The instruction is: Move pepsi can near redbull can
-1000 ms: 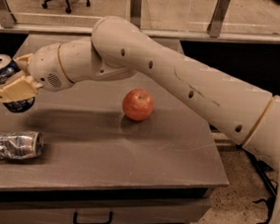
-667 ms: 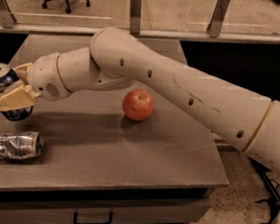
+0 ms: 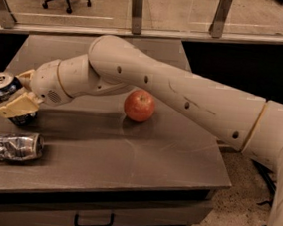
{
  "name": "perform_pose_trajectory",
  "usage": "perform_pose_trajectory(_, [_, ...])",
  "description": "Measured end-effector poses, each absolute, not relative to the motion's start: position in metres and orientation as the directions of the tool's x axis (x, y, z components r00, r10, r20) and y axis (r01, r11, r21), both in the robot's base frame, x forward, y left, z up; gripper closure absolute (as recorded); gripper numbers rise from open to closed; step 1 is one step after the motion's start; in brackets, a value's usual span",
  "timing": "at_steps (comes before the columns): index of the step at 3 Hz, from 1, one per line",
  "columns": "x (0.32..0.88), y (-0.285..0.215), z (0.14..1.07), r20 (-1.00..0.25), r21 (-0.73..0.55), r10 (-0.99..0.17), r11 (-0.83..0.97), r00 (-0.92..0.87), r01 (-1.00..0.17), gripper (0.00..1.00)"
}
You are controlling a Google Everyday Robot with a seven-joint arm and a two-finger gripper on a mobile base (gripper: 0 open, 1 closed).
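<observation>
The pepsi can point(image 3: 3, 87), dark blue with a silver top, stands upright at the table's left edge. My gripper point(image 3: 13, 100) is letting go of the pepsi can, with one cream finger point(image 3: 16, 107) across its front. The can's base is at or just above the tabletop. The redbull can point(image 3: 9, 146), silver and crumpled, lies on its side just in front of the pepsi can, a short gap apart, near the table's front left corner.
A red apple point(image 3: 139, 105) sits mid-table in front of my forearm point(image 3: 183, 96). The grey table point(image 3: 127, 158) has a drawer handle point(image 3: 93, 222) below its front edge. A glass partition with metal posts point(image 3: 136, 9) runs behind the table.
My gripper has carried the pepsi can down, closer to the tabletop and to the redbull can. The redbull can and apple have not moved.
</observation>
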State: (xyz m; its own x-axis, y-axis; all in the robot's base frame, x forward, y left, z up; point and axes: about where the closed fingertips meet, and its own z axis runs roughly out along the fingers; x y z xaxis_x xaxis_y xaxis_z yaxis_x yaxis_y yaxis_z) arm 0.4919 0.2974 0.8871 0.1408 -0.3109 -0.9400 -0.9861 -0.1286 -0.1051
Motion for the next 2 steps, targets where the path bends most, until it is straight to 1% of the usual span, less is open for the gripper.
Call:
perform_pose_trajectory(1, [0.4993,0.3017,0.8811,-0.924,-0.155,-0.332,-0.122,0.188,-0.98,0.12])
perform_pose_trajectory(2, [0.5082,0.2965,0.8839,-0.925,-0.15,-0.339,-0.097,0.174,-0.984,0.0])
